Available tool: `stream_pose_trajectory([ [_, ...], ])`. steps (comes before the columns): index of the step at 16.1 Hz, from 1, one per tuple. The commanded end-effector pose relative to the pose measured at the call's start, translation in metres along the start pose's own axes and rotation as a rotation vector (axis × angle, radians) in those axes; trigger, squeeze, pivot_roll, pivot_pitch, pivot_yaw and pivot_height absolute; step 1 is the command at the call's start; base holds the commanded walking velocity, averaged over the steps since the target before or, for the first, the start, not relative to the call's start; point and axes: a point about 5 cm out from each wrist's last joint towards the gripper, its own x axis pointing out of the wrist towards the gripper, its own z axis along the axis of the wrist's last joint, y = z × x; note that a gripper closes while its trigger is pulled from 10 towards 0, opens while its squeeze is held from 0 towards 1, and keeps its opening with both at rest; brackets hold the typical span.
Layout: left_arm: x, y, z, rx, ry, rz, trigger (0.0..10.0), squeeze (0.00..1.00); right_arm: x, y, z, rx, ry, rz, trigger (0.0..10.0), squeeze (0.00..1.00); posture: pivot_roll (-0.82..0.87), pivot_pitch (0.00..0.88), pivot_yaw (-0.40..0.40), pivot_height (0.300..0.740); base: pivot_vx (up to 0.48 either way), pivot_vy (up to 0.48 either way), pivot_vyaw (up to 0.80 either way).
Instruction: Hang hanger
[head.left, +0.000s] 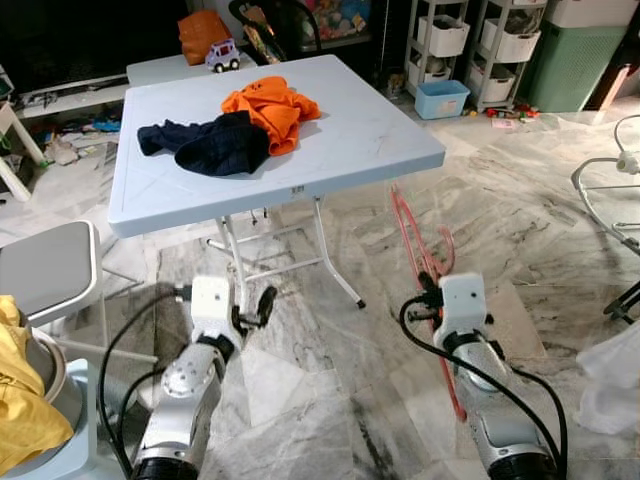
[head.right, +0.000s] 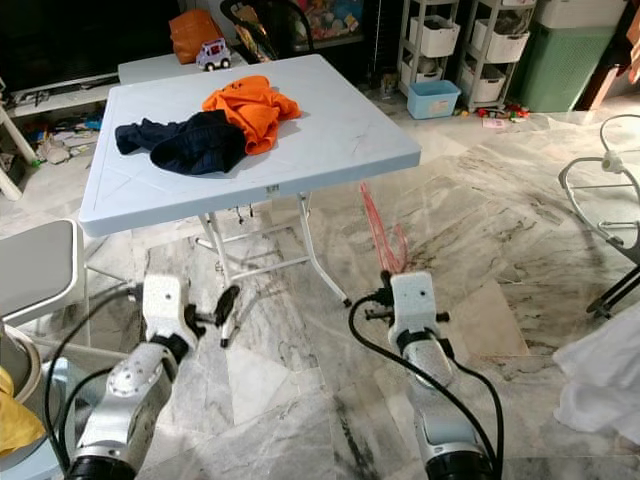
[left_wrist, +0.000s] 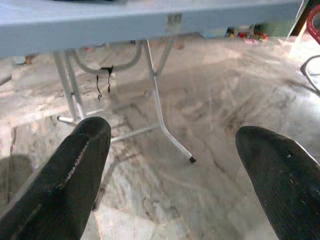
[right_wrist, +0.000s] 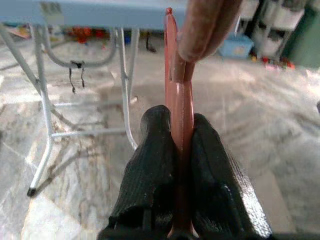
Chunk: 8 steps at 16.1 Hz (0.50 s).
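Your right gripper (right_wrist: 179, 145) has its 2 fingers clamped on the red hanger (head.left: 425, 262), held low beside the folding table (head.left: 380, 140). Your left gripper (left_wrist: 172, 150) is spread wide, holding nothing.

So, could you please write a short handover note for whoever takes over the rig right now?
Right gripper: shut on the red hanger, held low above the marble floor, just off the right front corner of the folding table.
Left gripper: open, holding nothing, low in front of the table legs.
On the table: an orange garment and a dark navy garment, lying crumpled and touching.
Done: hanger picked up.
Left: hang the hanger; no rail or hook is identifiable in these views, so find one first.
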Motion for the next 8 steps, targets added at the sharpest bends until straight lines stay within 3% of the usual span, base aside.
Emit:
stream_pose_trajectory([
  [1, -0.002, 0.005, -0.014, 0.035, 0.048, 0.001, 10.0, 0.00, 0.002, -0.004, -0.007, 0.021, 0.039, -0.032, 10.0, 0.00, -0.14, 0.000, 0.018, 0.740, 0.000, 0.000, 0.00],
  [2, -0.010, 0.016, -0.053, 0.079, 0.198, 0.035, 10.0, 0.00, -0.001, -0.013, -0.036, 0.072, 0.186, -0.100, 10.0, 0.00, -0.14, 0.000, 0.014, 0.740, 0.000, 0.000, 0.00],
  [3, -0.014, 0.020, -0.065, 0.067, 0.251, 0.053, 10.0, 0.00, -0.003, -0.014, -0.046, 0.091, 0.240, -0.106, 10.0, 0.00, -0.14, 0.000, 0.013, 0.740, 0.000, 0.000, 0.00],
  [6, -0.024, 0.029, -0.083, 0.010, 0.324, 0.085, 10.0, 0.00, -0.007, -0.010, -0.059, 0.066, 0.316, -0.085, 10.0, 0.00, -0.16, 0.000, 0.014, 0.740, 0.000, 0.000, 0.00],
  [8, -0.036, 0.037, -0.093, -0.028, 0.350, 0.113, 10.0, 0.00, -0.012, -0.006, -0.064, 0.084, 0.328, -0.067, 10.0, 0.00, -0.16, 0.000, 0.010, 0.740, 0.000, 0.000, -0.80],
])
